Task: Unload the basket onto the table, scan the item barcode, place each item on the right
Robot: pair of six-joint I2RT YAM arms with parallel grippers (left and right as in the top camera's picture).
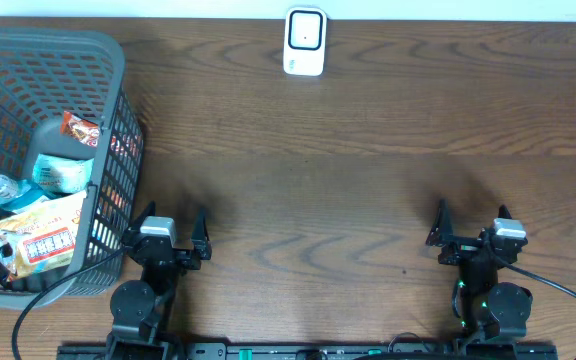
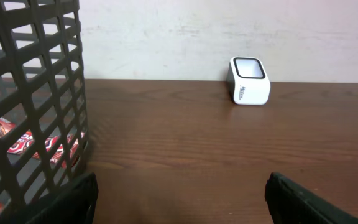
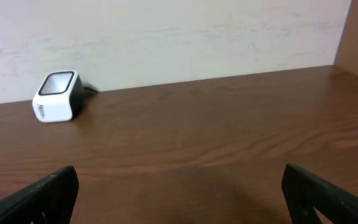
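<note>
both arms sit at the near edge of the wooden table (image 1: 348, 170). the left gripper (image 1: 174, 222) is spread wide, holding nothing, just right of the dark mesh basket (image 1: 58, 40) on the left. the right gripper (image 1: 471, 220), near right, is spread wide too. in the basket lie a yellow snack bag (image 1: 43, 240), teal pack (image 1: 60, 176), clear bottle (image 1: 6, 188) and red packet (image 1: 80, 128). the white scanner (image 1: 305, 42) stands at the far edge, well apart from both.

Dark mesh basket (image 1: 58, 42) at the left edge of the wooden table (image 1: 368, 200); pale wall (image 2: 166, 37) behind.
</note>
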